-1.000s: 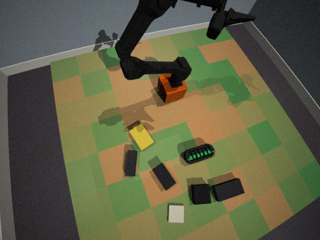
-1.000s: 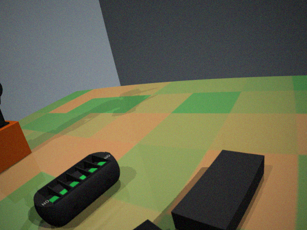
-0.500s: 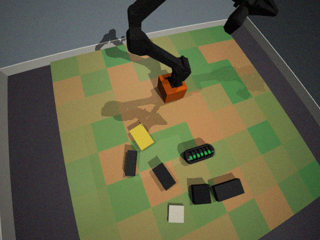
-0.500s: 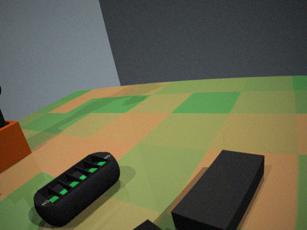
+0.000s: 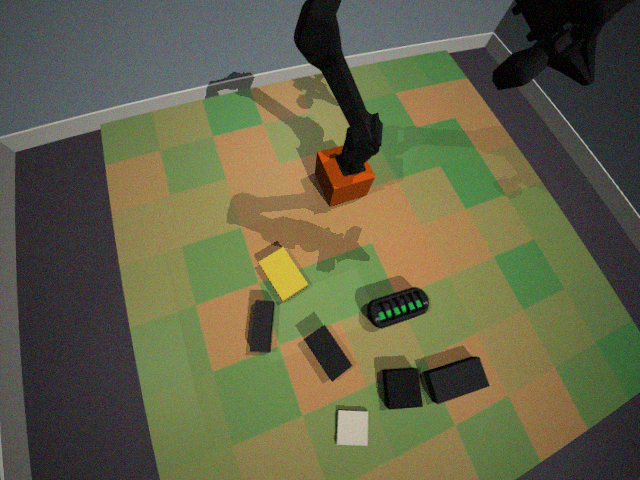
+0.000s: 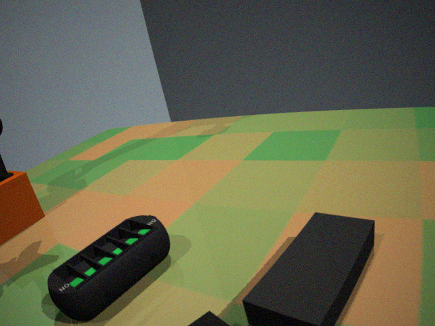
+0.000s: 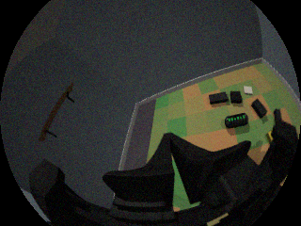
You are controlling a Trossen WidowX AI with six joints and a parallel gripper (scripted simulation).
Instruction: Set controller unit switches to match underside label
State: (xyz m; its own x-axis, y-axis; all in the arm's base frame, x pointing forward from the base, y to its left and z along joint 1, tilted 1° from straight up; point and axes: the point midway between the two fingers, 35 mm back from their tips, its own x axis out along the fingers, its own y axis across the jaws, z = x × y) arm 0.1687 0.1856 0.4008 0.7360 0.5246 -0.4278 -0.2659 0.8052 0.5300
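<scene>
The dark grey controller unit [image 5: 398, 307] [image 6: 115, 280] [image 7: 236, 121] sits on its base on the patchwork bench, its six switches facing up. A green end shows on each switch, along the side with the ON marks. Which ends are pressed down is too small to tell for certain. The underside label is hidden. My gripper [image 5: 587, 80] [image 7: 167, 136] is shut and empty, its fingertips together in the wrist view. It hangs high at the upper right of the top view, far from the unit, and is outside the exterior view.
Several dark blocks [image 5: 327, 353] [image 6: 312, 266] [image 7: 218, 98] lie around the unit. A yellow block [image 5: 282, 273] and a white block [image 5: 352, 427] [image 7: 247, 89] lie farther off. The orange arm base [image 5: 351, 190] [image 6: 21, 206] stands behind the unit. Low pale edging [image 5: 124, 108] runs beside the bench.
</scene>
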